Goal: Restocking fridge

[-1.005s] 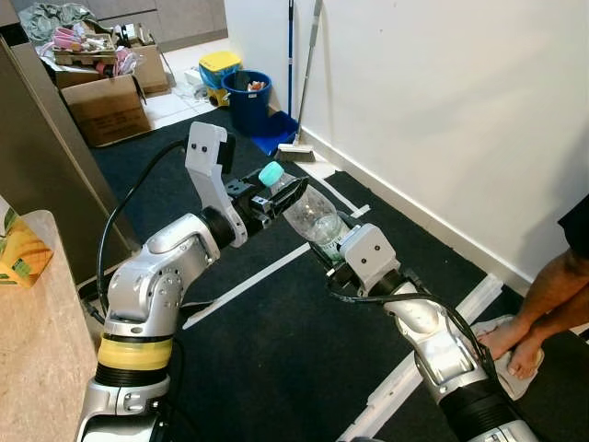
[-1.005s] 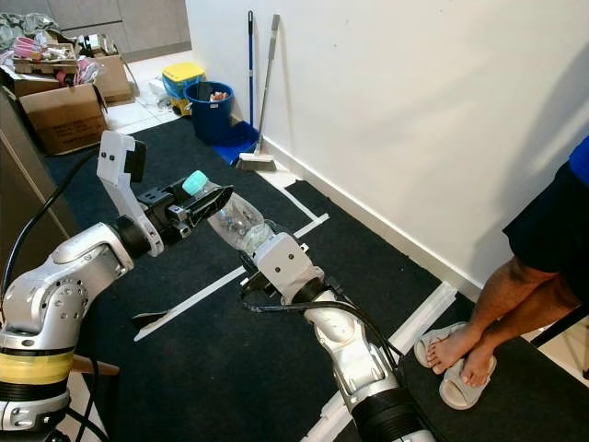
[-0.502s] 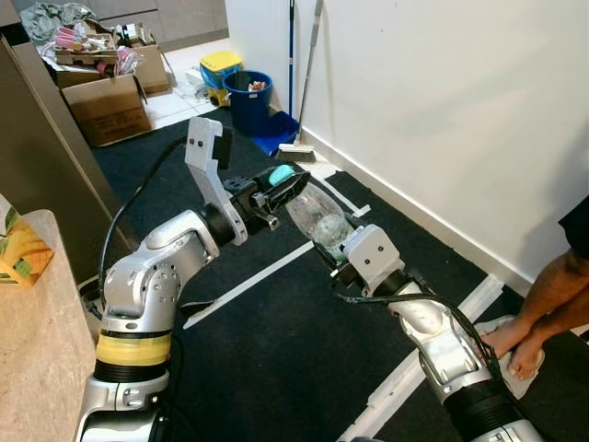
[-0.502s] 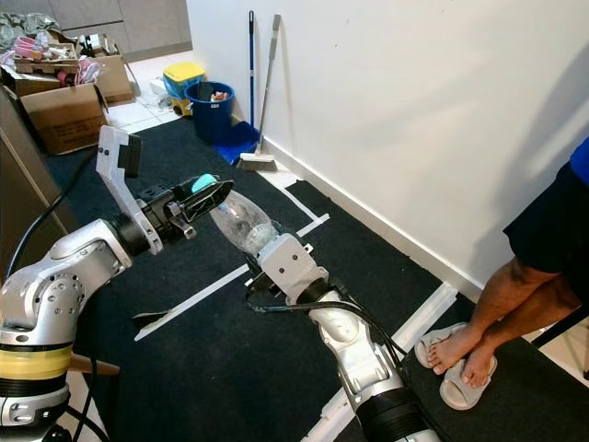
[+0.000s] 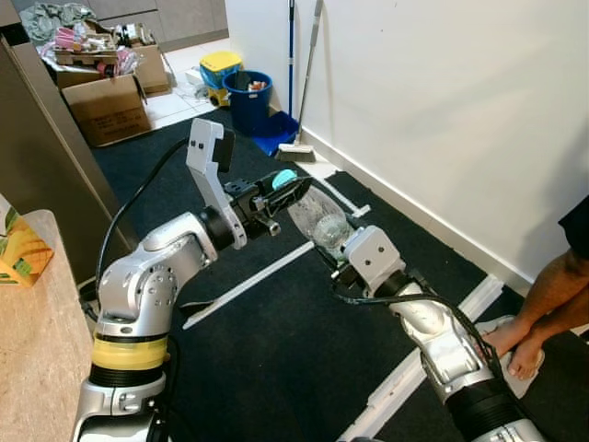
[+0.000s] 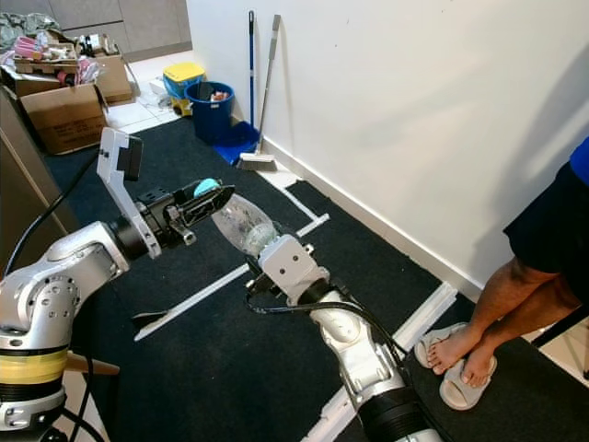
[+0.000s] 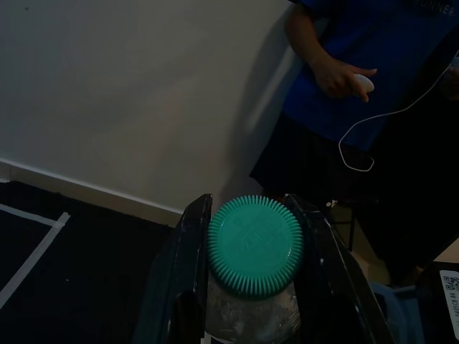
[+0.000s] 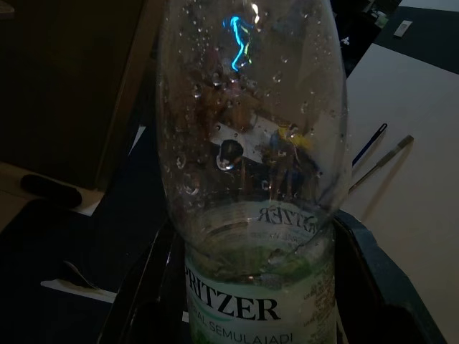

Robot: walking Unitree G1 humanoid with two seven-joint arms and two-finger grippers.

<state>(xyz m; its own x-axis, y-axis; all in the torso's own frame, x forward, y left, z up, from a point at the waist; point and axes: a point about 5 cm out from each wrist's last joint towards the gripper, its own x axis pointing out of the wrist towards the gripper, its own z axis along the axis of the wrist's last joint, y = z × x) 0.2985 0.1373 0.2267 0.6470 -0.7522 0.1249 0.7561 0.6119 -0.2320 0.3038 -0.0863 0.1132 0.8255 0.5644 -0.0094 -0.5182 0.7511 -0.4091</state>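
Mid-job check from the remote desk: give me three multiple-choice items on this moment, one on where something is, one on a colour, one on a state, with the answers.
1. Where is the blue bucket?
A. on the floor by the wall, beside the broom
B. on the counter
C. at the person's feet

2. What colour is the bottle's cap?
A. red
B. teal green
C. white

3. How is the clear bottle held?
A. lying loose on the carpet
B. by the left pincer alone
C. by both pincers, one at each end

Answers:
1. A: it stands by the white wall next to the broom and a blue dustpan.
2. B: the left wrist view shows a ribbed teal cap between that pincer's fingers.
3. C: the left pincer is closed on the cap end, while the right pincer grips the labelled lower body.
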